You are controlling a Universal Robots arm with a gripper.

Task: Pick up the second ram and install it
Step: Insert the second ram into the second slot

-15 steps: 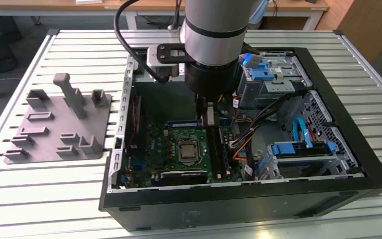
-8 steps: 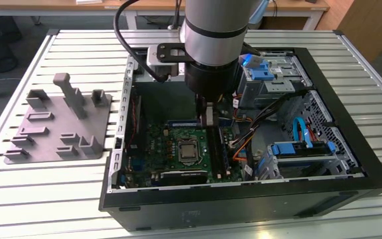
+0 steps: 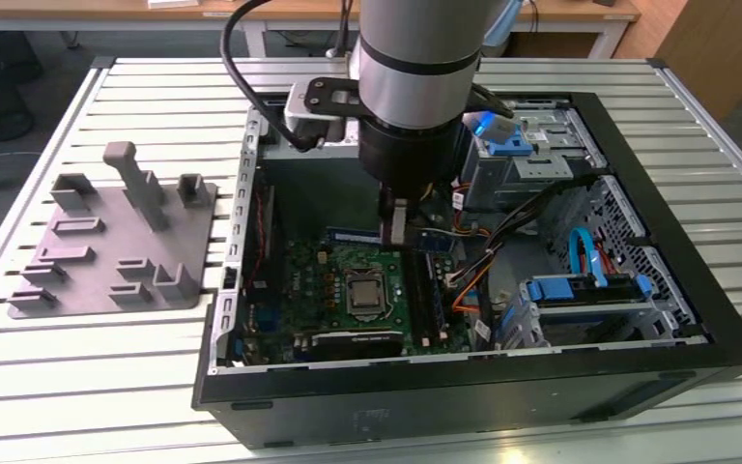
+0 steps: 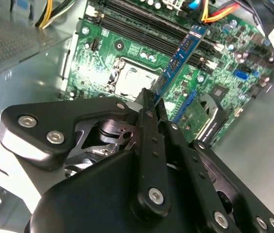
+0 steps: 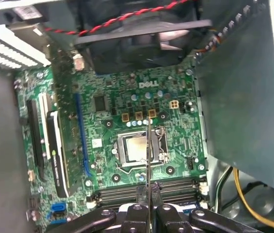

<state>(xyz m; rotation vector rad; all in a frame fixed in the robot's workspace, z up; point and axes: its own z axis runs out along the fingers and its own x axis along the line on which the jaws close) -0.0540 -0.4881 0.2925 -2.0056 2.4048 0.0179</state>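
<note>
The gripper [image 4: 151, 99] is pinching the second ram [image 4: 181, 60] by its middle, pressed tight on it. The strip sits down inside the computer case [image 3: 699, 290], over the motherboard [image 5: 112, 92], with one end close to the memory slots [image 4: 141, 22]. So the pickup is done and the install is in hand. Seating it, I'd judge, calls for lining its edge squarely along a free slot.

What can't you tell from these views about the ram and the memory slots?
Second wrist view: the gripper holds the second ram, but whether one end touches the memory slots cannot be told.
First wrist view: ram edge-on, faces unseen; gripper covers part of the slots.
Exterior view: the fingers hide the ram's middle.
</note>
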